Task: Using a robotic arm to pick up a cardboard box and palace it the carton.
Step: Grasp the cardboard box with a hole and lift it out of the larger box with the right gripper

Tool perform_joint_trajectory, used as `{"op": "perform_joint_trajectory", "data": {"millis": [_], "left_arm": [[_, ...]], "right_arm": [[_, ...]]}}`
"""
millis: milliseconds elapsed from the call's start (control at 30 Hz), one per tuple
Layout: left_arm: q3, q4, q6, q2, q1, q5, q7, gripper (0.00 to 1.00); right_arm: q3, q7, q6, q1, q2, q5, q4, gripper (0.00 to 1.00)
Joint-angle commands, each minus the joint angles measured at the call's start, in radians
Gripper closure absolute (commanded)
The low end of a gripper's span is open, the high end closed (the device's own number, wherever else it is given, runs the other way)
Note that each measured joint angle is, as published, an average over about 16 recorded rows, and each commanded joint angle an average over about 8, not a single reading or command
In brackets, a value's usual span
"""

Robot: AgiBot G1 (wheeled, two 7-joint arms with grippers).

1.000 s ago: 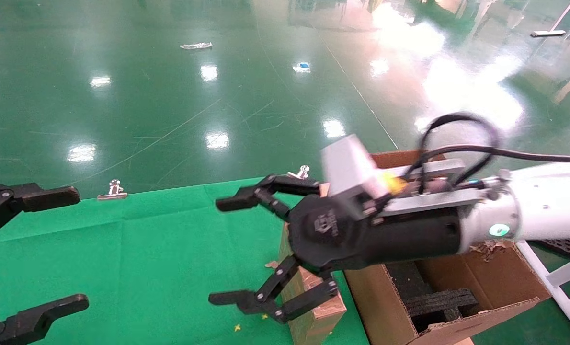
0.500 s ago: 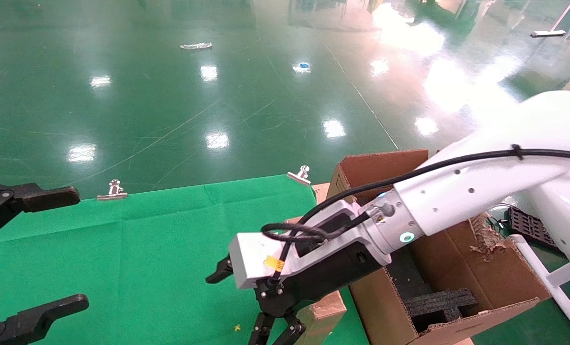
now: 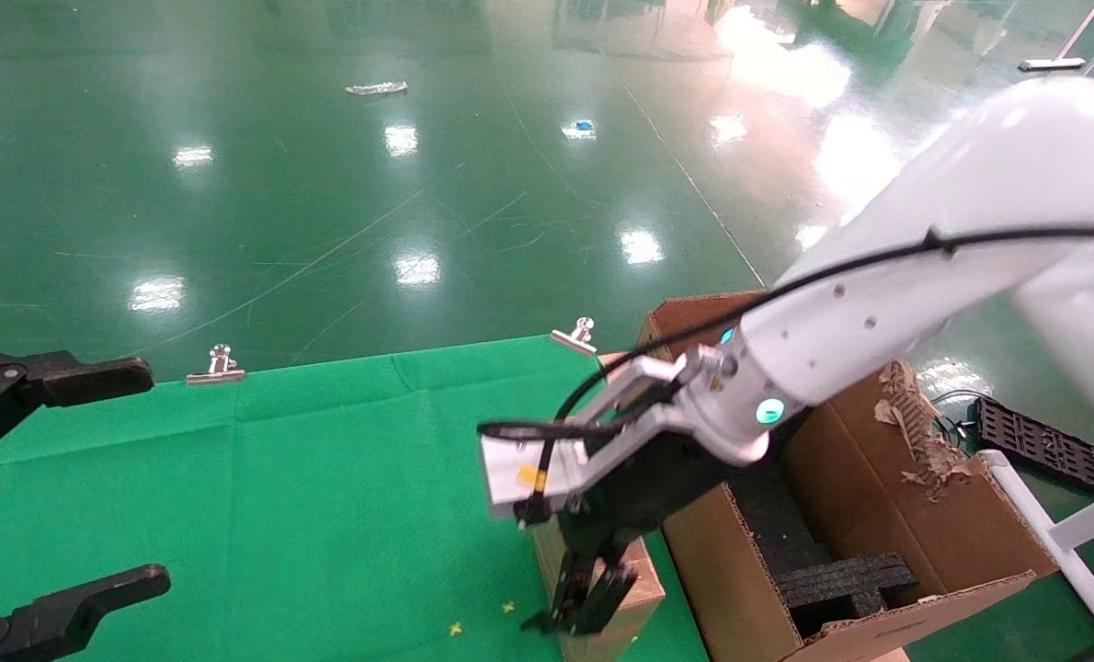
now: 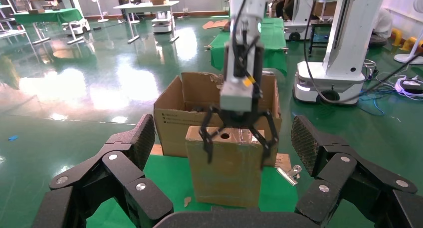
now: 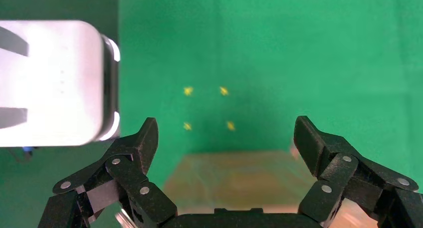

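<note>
Left gripper (image 3: 51,478): we see it parked at the left edge of the head view, over the green cloth (image 3: 280,496), its black fingers spread wide with nothing between them. Its own wrist view shows the same broad gap (image 4: 219,188).

Green cloth: it covers the table, held at the far edge by metal clips (image 3: 219,364). A few small yellow specks (image 5: 207,108) lie on it near the box.

Cardboard box (image 3: 602,598): we find it standing upright on the cloth, just beside the carton's left wall and outside it. In the left wrist view (image 4: 224,165) its narrow top edge shows a round hole and glossy tape.

Right gripper (image 3: 584,588): the white robotic arm (image 3: 878,322) reaches down from the right, and the gripper points downward over the box. From the left wrist view (image 4: 234,138) its fingers hang in front of the box's near face; we cannot tell whether they touch it. The right wrist view (image 5: 227,153) shows the fingers apart with part of the box in view between them.

Carton (image 3: 951,542): large, open-topped, torn along its flap edges, at the right of the table. Inside we see black foam blocks (image 3: 841,579) lying on the bottom; the small box is not in it.
</note>
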Motion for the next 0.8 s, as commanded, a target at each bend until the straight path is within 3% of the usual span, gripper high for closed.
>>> {"op": "perform_joint_trajectory", "data": {"millis": [33,400,800], "left_arm": [[0.0,0.0,0.0,0.0,0.0,0.0,0.0,0.0],[0.001,0.0,0.0,0.0,0.0,-0.001,0.0,0.0],[0.002,0.0,-0.001,-0.001,0.0,-0.001,0.001,0.0]], "right_arm": [[-0.031,0.02,-0.003,0.046,0.002,-0.005,0.001,0.0],[-0.305,0.067,-0.005,0.3,-0.015,0.008,0.001,0.0],[-0.563,0.18,0.014,0.404,-0.112,0.005,0.0,0.0]]}}
